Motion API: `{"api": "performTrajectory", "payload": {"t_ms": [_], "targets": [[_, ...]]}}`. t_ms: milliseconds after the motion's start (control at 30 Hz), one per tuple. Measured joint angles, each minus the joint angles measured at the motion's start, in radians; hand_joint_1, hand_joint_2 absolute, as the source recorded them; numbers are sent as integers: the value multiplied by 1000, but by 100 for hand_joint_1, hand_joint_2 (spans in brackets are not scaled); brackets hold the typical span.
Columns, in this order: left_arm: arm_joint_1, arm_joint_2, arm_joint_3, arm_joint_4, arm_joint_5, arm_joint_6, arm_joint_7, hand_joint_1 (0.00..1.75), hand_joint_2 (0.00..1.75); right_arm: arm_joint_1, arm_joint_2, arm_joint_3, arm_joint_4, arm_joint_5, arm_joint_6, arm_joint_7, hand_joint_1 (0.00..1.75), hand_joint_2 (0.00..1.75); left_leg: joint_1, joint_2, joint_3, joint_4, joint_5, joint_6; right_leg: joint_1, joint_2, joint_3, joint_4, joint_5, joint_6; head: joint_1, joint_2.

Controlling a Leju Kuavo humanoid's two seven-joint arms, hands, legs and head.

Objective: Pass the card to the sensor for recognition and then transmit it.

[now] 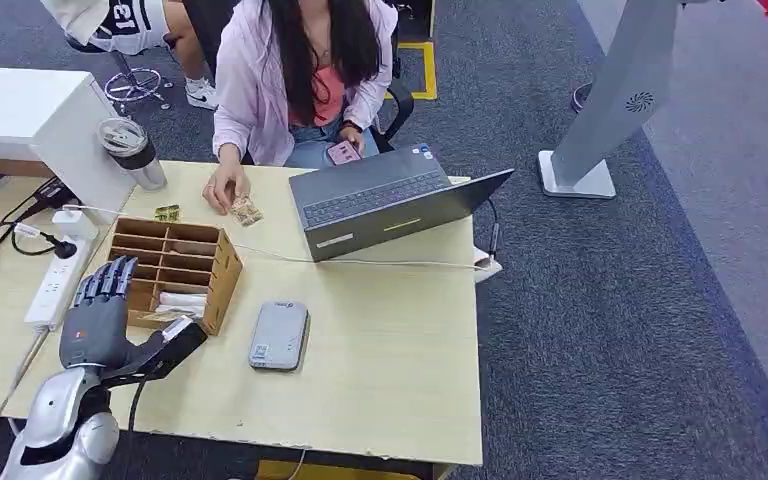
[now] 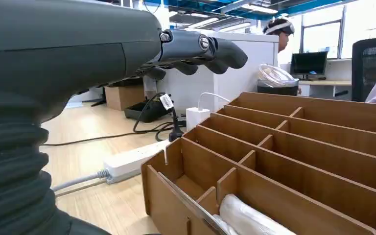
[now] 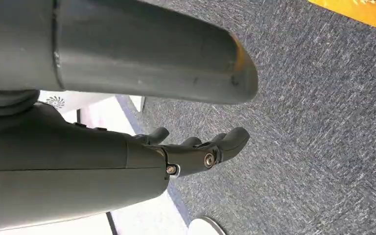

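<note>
Desk [image 1: 390,340]: light wood, carrying all items noted below. Laptop [image 1: 385,200]: open, on the desk well ahead and to the right of the left hand, in front of a seated person [image 1: 295,70]. Wooden organizer box [image 1: 175,270]: divided into compartments, directly ahead of the left hand and just beside its fingertips; white wrapped items lie in the near compartments. Left hand [image 1: 110,320]: raised over the desk's near left part, fingers straight and close together, holding nothing. Right hand [image 3: 196,149]: hanging over grey carpet, fingers loosely extended and apart, empty. Sensor [image 1: 279,335]: flat grey device lying on the desk just right of the left hand's thumb. Card: cannot be identified with certainty.
</note>
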Motion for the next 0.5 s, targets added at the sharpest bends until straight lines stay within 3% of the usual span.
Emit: {"api": "performTrajectory", "payload": {"t_ms": [500], "targets": [[-13,-13,0,108,-31,7,-3,0,175,0,0,0,0,17,17,-6,0,0,0,0,0,0,0,0,0,0,0,0,0,0,0,0]]}}
